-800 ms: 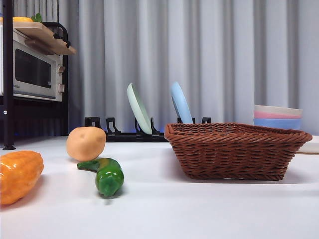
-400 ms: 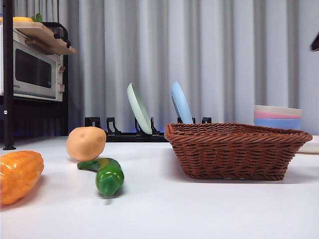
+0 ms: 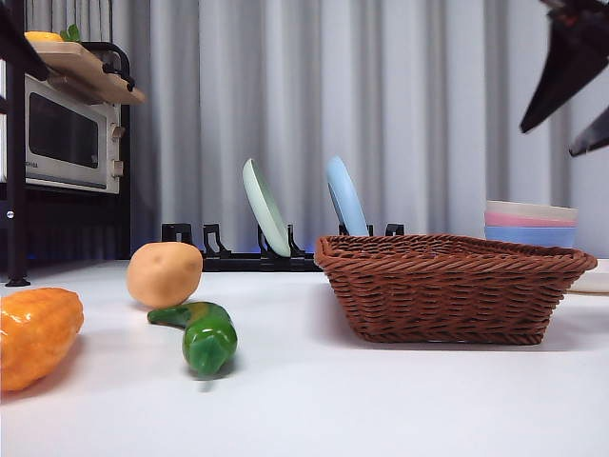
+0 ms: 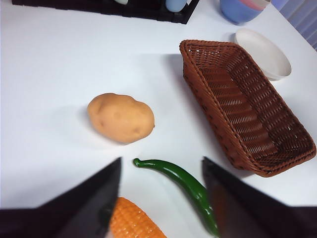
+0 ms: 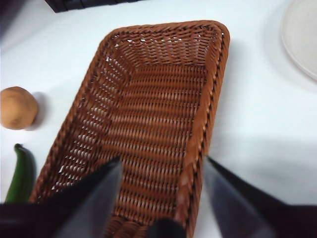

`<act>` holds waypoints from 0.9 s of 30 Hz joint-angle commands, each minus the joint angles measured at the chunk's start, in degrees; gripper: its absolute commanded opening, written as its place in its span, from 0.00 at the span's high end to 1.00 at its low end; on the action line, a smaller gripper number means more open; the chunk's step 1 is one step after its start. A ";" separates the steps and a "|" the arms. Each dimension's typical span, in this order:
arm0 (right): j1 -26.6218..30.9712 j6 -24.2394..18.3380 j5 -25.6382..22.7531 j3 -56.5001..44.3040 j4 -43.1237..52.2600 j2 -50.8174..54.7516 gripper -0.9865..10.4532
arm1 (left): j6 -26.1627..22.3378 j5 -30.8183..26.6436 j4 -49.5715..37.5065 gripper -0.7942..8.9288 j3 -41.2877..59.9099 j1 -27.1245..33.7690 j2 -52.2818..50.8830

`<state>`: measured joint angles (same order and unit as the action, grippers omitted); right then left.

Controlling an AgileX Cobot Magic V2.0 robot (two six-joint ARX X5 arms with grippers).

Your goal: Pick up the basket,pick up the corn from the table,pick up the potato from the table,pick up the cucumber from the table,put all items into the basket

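Observation:
The brown wicker basket (image 3: 447,295) stands empty at the right of the table. The tan potato (image 3: 165,274), the green cucumber (image 3: 205,335) and the ridged orange corn (image 3: 33,335) lie on the table to its left. My right gripper (image 3: 569,122) is open and empty, high above the basket's right end; its wrist view looks down into the basket (image 5: 203,114). My left gripper (image 4: 161,198) is open and empty, high above the cucumber (image 4: 183,181) and corn (image 4: 136,225), with the potato (image 4: 121,118) and basket (image 4: 213,94) beyond.
A microwave (image 3: 62,133) on a black shelf stands at the far left. A dish rack holding a green plate (image 3: 265,208) and a blue plate (image 3: 344,195) is behind. Stacked bowls (image 3: 530,224) and a white plate (image 4: 262,52) sit behind the basket.
My right gripper has come down into the front view at the top right. A dark arm tip now shows at the top left. The vegetables and basket have not moved.

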<state>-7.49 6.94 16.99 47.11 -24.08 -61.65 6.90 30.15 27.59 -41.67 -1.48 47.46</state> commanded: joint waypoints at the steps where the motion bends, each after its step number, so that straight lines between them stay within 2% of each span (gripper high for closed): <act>1: 0.02 -1.55 -2.51 2.51 0.04 -3.91 0.56 | -0.90 -0.04 -0.02 0.51 -0.07 -0.04 0.00; 7: 0.48 -2.40 -3.85 10.73 -1.09 -16.83 0.56 | -0.90 -0.04 0.24 0.52 -0.07 -0.04 0.00; 16: 0.74 -2.49 -2.21 19.89 -3.45 -33.83 0.57 | -0.90 -0.07 1.79 0.52 -0.07 -0.04 0.00; 22: 0.74 -2.27 0.39 20.09 -3.41 -39.69 0.73 | -0.92 -0.11 2.45 0.52 -0.07 -0.04 0.00; 25: 0.74 -1.62 1.09 20.09 -3.69 -40.54 0.93 | -0.90 -0.13 2.51 0.52 -0.07 -0.04 0.02; 27: 0.74 -1.36 1.09 20.17 -3.72 -39.69 0.93 | -0.90 -0.20 2.47 0.52 -0.07 -0.04 0.07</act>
<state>-6.76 5.87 18.28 67.18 -27.88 -101.65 6.81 30.11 30.04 -41.67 -1.48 47.51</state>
